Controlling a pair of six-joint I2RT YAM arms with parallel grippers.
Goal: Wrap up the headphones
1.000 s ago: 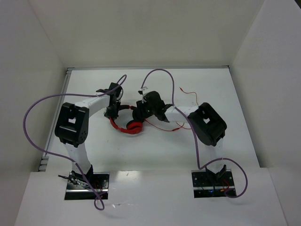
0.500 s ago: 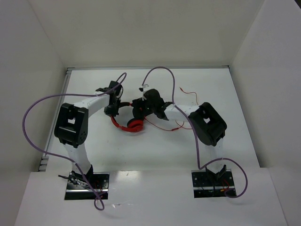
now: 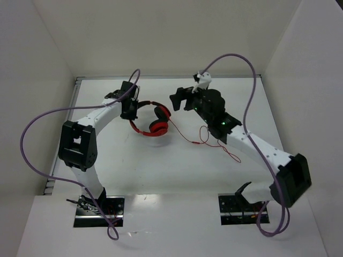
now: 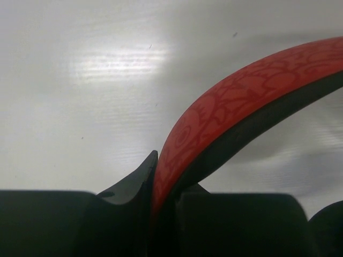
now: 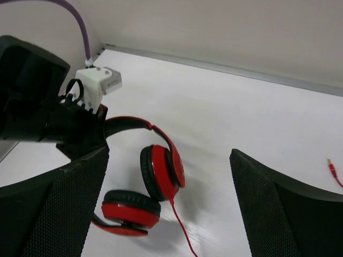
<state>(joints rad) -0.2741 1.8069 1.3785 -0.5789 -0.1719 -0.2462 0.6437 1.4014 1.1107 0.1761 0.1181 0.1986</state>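
The red headphones (image 3: 154, 122) hang by their band from my left gripper (image 3: 129, 109), which is shut on it. In the left wrist view the patterned red band (image 4: 230, 99) with black padding runs up out of the pinch of my left gripper (image 4: 161, 201). Both cups (image 5: 161, 171) sit low over the table. The thin red cord (image 3: 188, 141) trails right across the table, and its plug (image 5: 332, 167) lies apart. My right gripper (image 3: 180, 99) is open, raised to the right of the cups and holding nothing; its view looks between its fingers (image 5: 80, 203).
White walls (image 3: 161, 37) enclose the table on the back and both sides. Thick purple cables (image 3: 244, 107) loop above each arm. The arm bases (image 3: 99, 206) sit at the near edge. The cord's far loop (image 3: 233, 156) lies under the right forearm.
My right gripper has opened wide and pulled away from the headphones, up and to the right. My left gripper has closed on the band and carried the headphones slightly toward the back.
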